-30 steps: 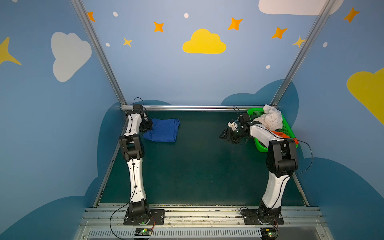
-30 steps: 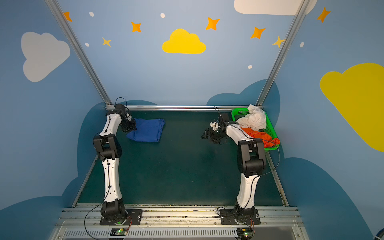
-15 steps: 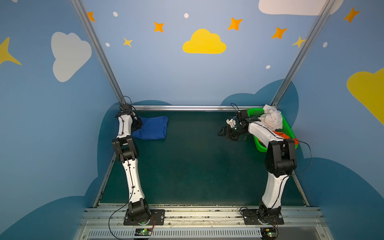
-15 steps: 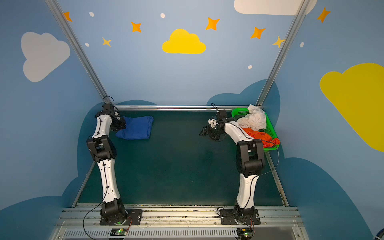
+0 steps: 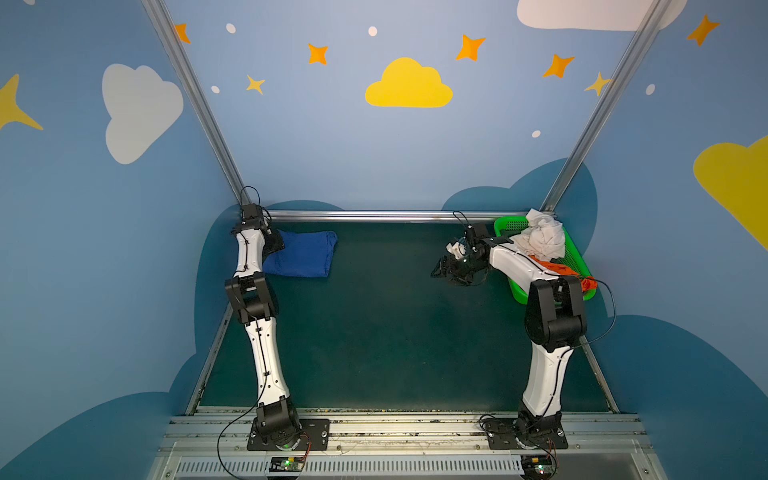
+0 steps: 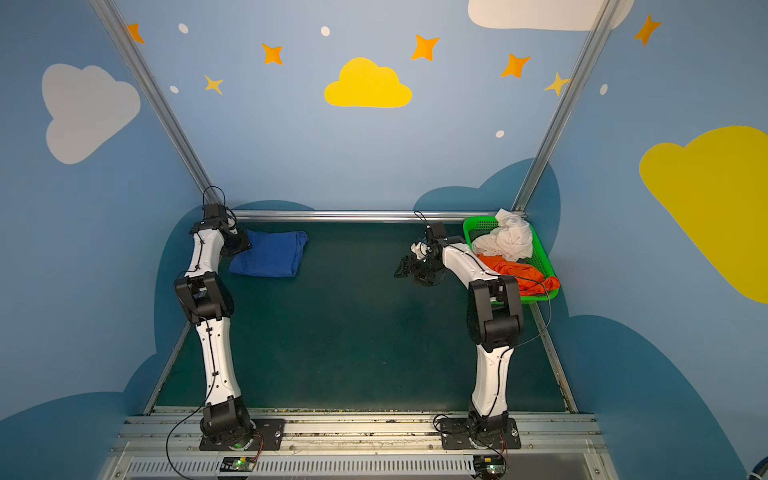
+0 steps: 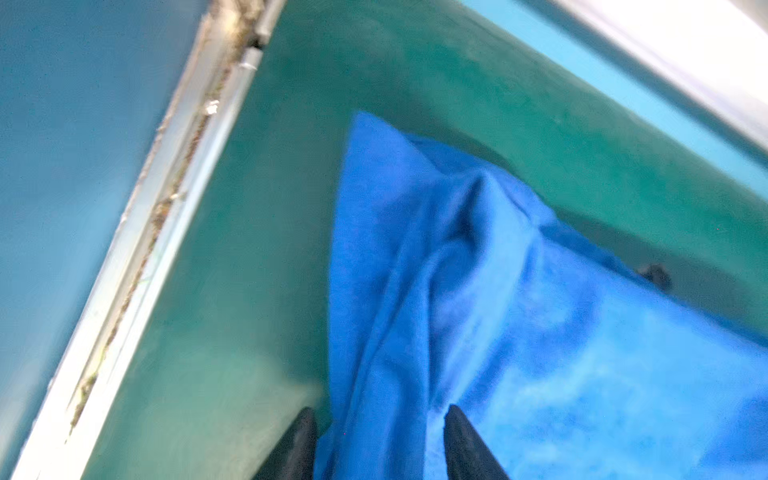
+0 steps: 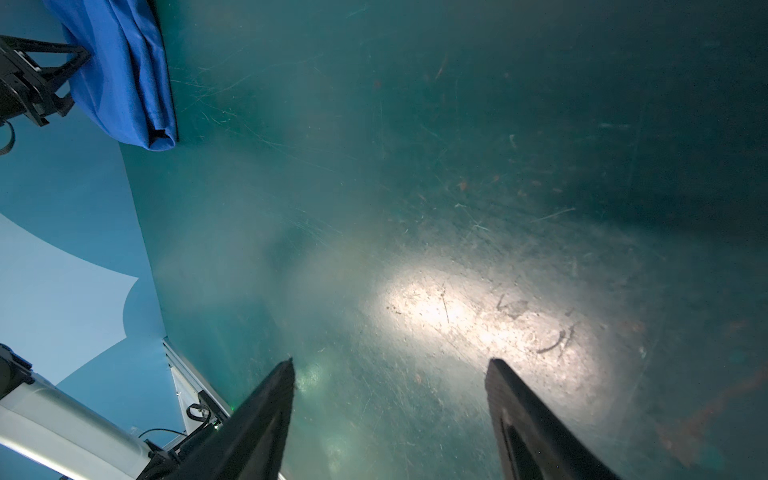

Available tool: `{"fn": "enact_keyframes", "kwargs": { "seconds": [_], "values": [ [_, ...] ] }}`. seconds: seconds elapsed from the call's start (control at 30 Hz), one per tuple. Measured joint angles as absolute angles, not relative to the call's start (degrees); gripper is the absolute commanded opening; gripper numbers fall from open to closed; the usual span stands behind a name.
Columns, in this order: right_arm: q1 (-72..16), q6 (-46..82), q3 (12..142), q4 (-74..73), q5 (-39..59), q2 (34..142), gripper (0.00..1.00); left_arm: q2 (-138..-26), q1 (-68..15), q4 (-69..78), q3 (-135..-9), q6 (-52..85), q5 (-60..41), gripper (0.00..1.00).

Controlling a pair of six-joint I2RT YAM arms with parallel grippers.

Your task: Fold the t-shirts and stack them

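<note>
- Three shirts are showing: one blue, one white, one orange.
- The blue shirt is lying folded on the mat, in the far left corner, by itself.
- The white shirt is sitting crumpled in the one green basket at the far right. The orange shirt is lying in the same basket, on the white one's near side.
- Two grippers are working.
- The left gripper is reaching over the blue shirt's edge with its jaws standing apart. A ridge of cloth is running between the tips, and I cannot tell whether they are touching it.
- The right gripper is hovering partly open and empty over bare mat, beside the basket.
</note>
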State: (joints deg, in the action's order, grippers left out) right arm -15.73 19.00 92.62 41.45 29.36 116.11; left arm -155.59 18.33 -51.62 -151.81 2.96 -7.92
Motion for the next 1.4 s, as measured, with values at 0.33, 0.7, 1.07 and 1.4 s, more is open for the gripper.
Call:
{"fn": "enact_keyframes", "kwargs": {
  "seconds": [0.33,0.7,1.07,1.4],
  "values": [
    [-15.7,18.0,90.5,41.4,28.5,111.4,0.77,-149.4,18.2,-52.7,-148.2,7.6,-4.2,1.0],
    [-9.8,14.2,77.0,36.0,23.3,90.9,0.96,-119.2,10.7,-49.2,-123.2,8.2,6.2,1.0],
    [-0.7,9.6,53.6,12.0,5.8,79.7,0.96,-76.1,-0.8,-12.5,-58.7,10.1,12.1,1.0],
    [-0.8,1.1,34.4,-14.5,3.7,79.7,0.96,-70.4,-1.5,9.1,-32.6,8.5,14.3,1.0]
  ]
}}
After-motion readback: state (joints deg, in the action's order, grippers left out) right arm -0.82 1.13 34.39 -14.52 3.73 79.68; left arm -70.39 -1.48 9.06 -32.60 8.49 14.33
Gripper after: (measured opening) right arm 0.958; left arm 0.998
